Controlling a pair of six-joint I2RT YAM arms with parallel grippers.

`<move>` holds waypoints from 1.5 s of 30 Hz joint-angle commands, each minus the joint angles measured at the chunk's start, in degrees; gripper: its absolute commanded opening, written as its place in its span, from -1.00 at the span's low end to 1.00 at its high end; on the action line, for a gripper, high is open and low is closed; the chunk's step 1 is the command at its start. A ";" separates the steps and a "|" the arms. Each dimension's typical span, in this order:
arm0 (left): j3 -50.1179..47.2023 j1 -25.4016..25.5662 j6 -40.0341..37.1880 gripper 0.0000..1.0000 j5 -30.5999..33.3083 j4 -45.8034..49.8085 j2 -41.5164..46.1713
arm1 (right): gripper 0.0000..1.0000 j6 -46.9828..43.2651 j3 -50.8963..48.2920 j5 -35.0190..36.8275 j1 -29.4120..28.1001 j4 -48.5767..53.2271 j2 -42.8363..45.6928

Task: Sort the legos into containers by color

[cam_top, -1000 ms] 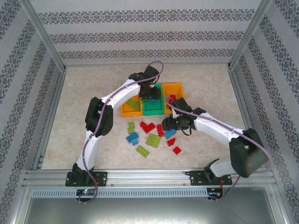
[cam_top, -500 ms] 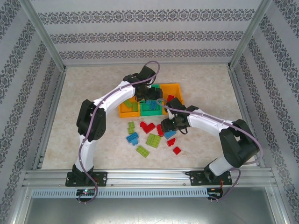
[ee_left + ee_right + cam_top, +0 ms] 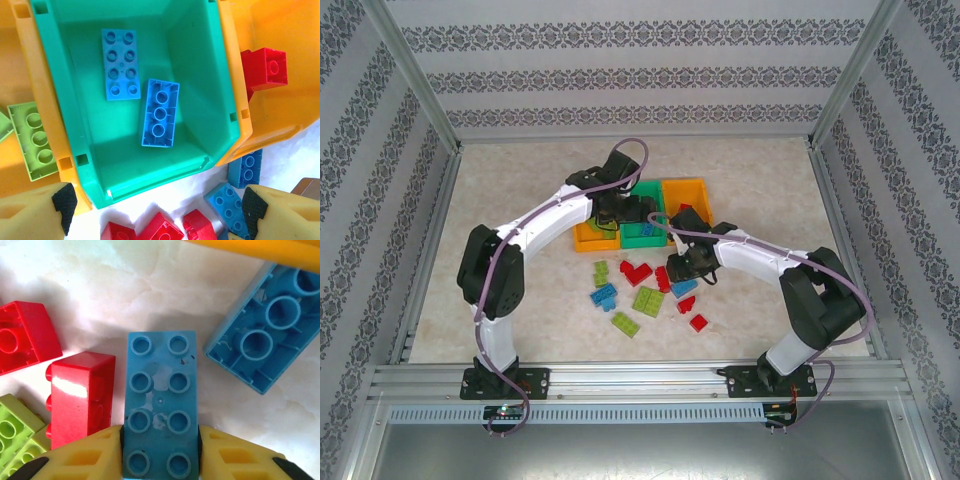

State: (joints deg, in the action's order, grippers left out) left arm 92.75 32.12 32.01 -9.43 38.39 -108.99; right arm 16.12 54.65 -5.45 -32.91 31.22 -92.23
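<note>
1. Left arm: over the last second the elbow swings out to the left. The left gripper (image 3: pixel 158 202) shifts slightly left, staying roughly above the green bin (image 3: pixel 60 75). Its fingers are spread wide with nothing between them.
2. Green bin contents: a studs-up blue brick (image 3: pixel 120 64) and an overturned blue brick (image 3: pixel 160 113) lying at a slant just beside it. Judgement: the blue delivery is finished and the left arm is free for another pick.
3. Right arm: the right gripper (image 3: pixel 160 432) has lowered almost straight down over the loose pile. It now straddles a loose blue brick (image 3: pixel 160 390), with its fingers pressed against both long sides at the near end. Whether this brick is off the table (image 3: pixel 520 200) cannot be told.
4. Neighbours: a red brick on its side (image 3: pixel 82 395) lies just left of the pinched brick. A hollow-side-up blue brick (image 3: pixel 265 345) lies apart to the right.
5. Other bins: the right orange bin (image 3: pixel 280 115) holds a red block (image 3: pixel 264 70). The left orange bin (image 3: pixel 20 100) holds a light green brick (image 3: pixel 32 140).
6. Consequence: the pinched brick belongs in the green bin. Several bricks (image 3: pixel 648 300) in all three colours remain on the table, so much sorting is left.
</note>
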 commanded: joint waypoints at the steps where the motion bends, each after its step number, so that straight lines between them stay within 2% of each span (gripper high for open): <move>1: -1.66 -0.74 0.55 0.75 2.09 -0.97 2.79 | -0.34 -0.21 1.11 -0.65 -0.66 1.62 0.92; 9: -10.18 -0.83 -2.27 0.80 7.00 -0.14 8.71 | -0.39 -3.16 2.99 -6.92 0.80 4.33 8.93; 14: -18.83 -0.81 -4.09 0.84 7.40 -2.49 14.51 | -0.40 -2.55 5.19 -17.53 4.51 0.58 10.34; 17: -23.86 -0.79 -5.23 0.87 5.96 -4.82 17.77 | -0.39 0.36 8.82 -21.76 5.92 -3.49 7.22; 20: -27.96 -0.59 -6.07 0.94 5.10 -5.73 20.16 | -0.38 2.11 15.36 -20.19 5.98 -3.72 1.53; 24: -32.40 0.67 -7.11 0.93 2.74 -6.66 22.56 | -0.39 6.29 23.47 -17.58 7.17 -3.33 -6.42; 28: -34.82 3.27 -7.46 0.92 3.37 -5.89 23.37 | -0.34 9.95 29.76 -15.42 8.53 -2.20 -13.77; 34: -37.43 6.86 -8.54 0.90 6.09 -3.86 23.67 | -0.14 11.46 34.43 -18.28 8.99 -2.99 -20.39; 35: -37.80 7.27 -8.39 0.90 6.35 -3.65 23.97 | -0.06 11.40 34.62 -18.23 8.90 -3.01 -20.66; 37: -39.05 7.93 -7.94 0.89 6.70 -3.50 24.96 | 0.21 11.37 34.64 -17.98 8.80 -3.18 -20.80; 38: -39.51 8.25 -7.69 0.89 6.71 -3.57 25.46 | 0.26 11.44 34.56 -17.91 8.91 -3.16 -20.76; 42: -40.43 10.10 -5.87 0.81 6.71 -2.31 26.94 | 0.38 11.10 33.79 -18.04 8.83 -3.33 -19.57; 45: -39.65 12.20 -1.54 0.74 6.43 -0.20 26.74 | 0.42 10.86 32.50 -17.76 8.89 -3.96 -17.67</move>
State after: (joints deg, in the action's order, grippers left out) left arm 52.73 42.33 26.85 -3.84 34.76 -83.09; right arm 27.11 88.29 -23.24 -23.86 27.35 -112.46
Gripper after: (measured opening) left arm 0.874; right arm 0.708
